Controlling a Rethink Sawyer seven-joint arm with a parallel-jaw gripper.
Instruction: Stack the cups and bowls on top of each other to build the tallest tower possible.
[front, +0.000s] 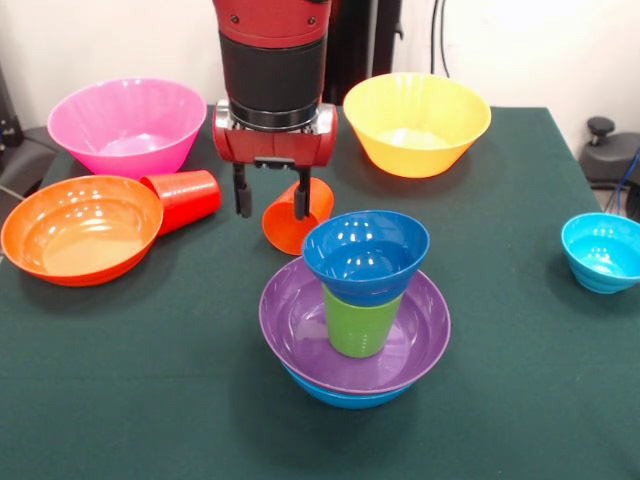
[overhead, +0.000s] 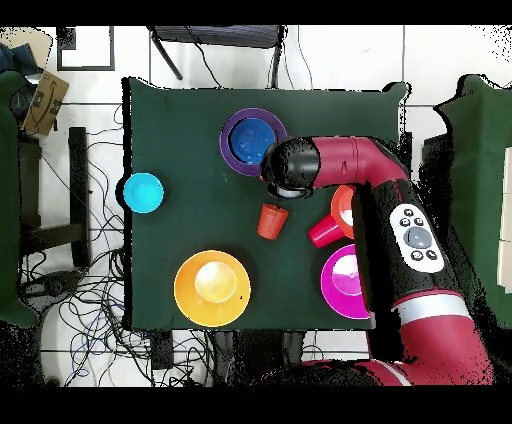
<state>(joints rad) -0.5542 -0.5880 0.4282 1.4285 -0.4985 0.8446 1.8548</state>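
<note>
Tower (front: 355, 310) nearest | orange cup (front: 297, 215) tipped, rim at one finger | fingers (front: 272, 197) open, empty

Counter (front: 120, 400) dark green; bowls pink (front: 127, 125), yellow (front: 417, 122), orange (front: 80, 228), purple (front: 300, 325), cyan (front: 602, 252); green cup (front: 360, 322); red cup (front: 185, 198).

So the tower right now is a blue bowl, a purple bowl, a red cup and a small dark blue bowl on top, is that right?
Not quite: the cup in the tower is lime green, not red, as the front view shows. The red cup lies on its side beside the orange bowl. The rest is right.
</note>
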